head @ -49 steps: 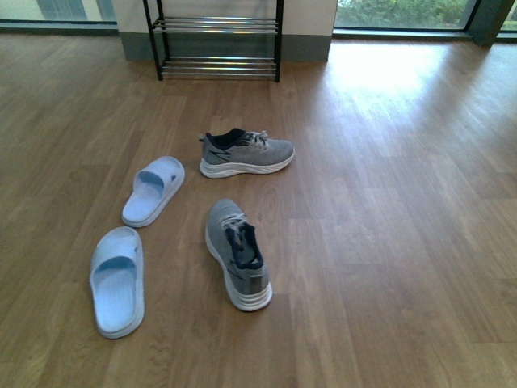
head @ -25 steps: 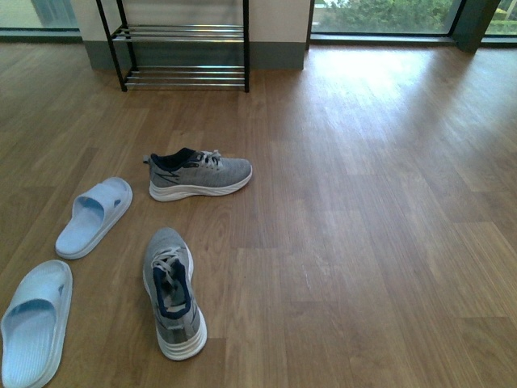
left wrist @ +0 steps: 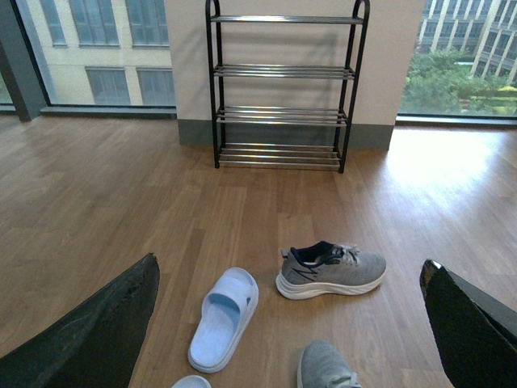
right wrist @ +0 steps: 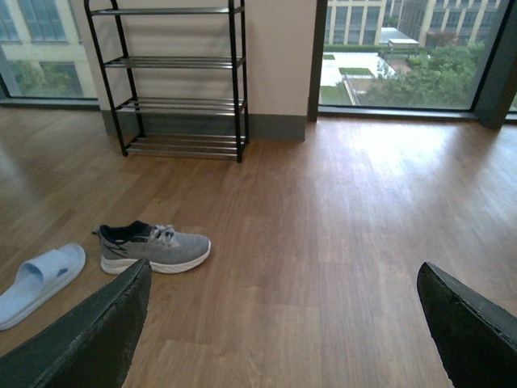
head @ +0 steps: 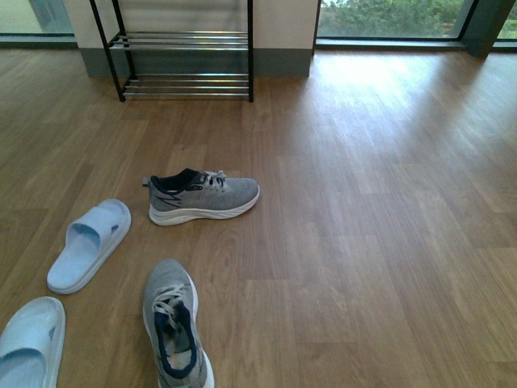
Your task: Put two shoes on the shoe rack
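Two grey sneakers with white soles lie on the wood floor. One sneaker [head: 203,196] lies sideways mid-floor, also in the left wrist view [left wrist: 331,271] and the right wrist view [right wrist: 153,246]. The other sneaker [head: 176,327] is close in front, toe pointing away, its toe showing in the left wrist view [left wrist: 323,368]. The black-framed shoe rack [head: 182,36] stands against the far wall [left wrist: 281,73] [right wrist: 182,61], its shelves bare. My left gripper [left wrist: 289,267] and right gripper [right wrist: 283,269] hang open above the floor, holding nothing. Neither arm shows in the front view.
Two light blue slippers [head: 89,244] [head: 28,343] lie left of the sneakers; one slipper [left wrist: 224,318] sits beside the far sneaker and also shows in the right wrist view [right wrist: 36,283]. Large windows [head: 388,16] flank the wall. Bare wood floor [head: 380,242] stretches to the right.
In the front view the scene has slid left and downward: shoes and slippers appear nearer, the near sneaker now cut by the bottom edge. Nothing on the floor has shifted relative to the rest.
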Controlling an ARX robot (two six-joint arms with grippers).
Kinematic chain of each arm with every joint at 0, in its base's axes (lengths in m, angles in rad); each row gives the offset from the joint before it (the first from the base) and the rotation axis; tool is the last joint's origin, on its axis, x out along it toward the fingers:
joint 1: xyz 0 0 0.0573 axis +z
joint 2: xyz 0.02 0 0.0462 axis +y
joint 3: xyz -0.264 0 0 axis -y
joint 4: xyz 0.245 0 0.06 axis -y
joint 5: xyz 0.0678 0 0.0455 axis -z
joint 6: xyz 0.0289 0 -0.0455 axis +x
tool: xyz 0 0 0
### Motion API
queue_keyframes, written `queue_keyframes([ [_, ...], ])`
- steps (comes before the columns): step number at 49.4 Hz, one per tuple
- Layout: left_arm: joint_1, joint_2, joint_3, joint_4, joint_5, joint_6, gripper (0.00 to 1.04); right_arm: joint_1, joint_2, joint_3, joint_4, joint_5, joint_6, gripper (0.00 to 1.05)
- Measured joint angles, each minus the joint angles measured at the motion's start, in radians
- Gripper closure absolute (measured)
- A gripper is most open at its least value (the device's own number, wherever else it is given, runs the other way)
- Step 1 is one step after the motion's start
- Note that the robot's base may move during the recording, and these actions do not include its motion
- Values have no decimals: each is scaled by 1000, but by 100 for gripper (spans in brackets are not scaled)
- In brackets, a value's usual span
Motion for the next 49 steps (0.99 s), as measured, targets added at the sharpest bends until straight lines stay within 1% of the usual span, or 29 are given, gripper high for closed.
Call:
queue_keyframes([
  [16, 0, 0, 0, 0, -1, 0, 9, 0, 1, 0, 0, -3, 0, 9],
  [17, -3, 4, 2, -5, -15, -9, 9, 0, 1, 0, 0, -3, 0, 9],
  [18, -27, 32, 25, -70, -102, -55, 9, 0, 1, 0, 0, -3, 0, 9],
  [19, -52, 68, 47, -124, -157, -96, 9, 0, 1, 0, 0, -3, 0, 9],
  [21, -95, 179, 91, -187, -229, -186, 9, 0, 1, 0, 0, -2, 0, 9],
  [22, -106, 241, 110, -189, -234, -247, 9, 0, 1, 0, 0, -3, 0, 9],
  [23, -112, 274, 118, -185, -234, -273, 9, 0, 1, 0, 0, -3, 0, 9],
  [25, -138, 405, 148, -145, -224, -375, 9, 0, 2, 0, 0, -3, 0, 9],
  [26, -143, 438, 155, -131, -220, -388, 9, 0, 2, 0, 0, -3, 0, 9],
  [27, -153, 505, 170, -101, -197, -450, 9, 0, 1, 0, 0, -3, 0, 9],
  [29, -164, 608, 195, -62, -183, -507, 9, 0, 1, 0, 0, -3, 0, 9],
  [31, -179, 745, 226, 8, -172, -587, 9, 0, 1, 0, 0, -3, 0, 9],
  [34, -196, 983, 280, 112, -155, -657, 9, 0, 1, 0, 0, -3, 0, 9],
  [38, -212, 1314, 360, 193, -131, -696, 9, 0, 1, 0, 0, -3, 0, 9],
  [42, -236, 1584, 433, 215, -125, -695, 9, 0, 1, 0, 0, -3, 0, 9],
  [49, -270, 1874, 573, 201, -99, -668, 9, 0, 1, 0, 0, -3, 0, 9],
])
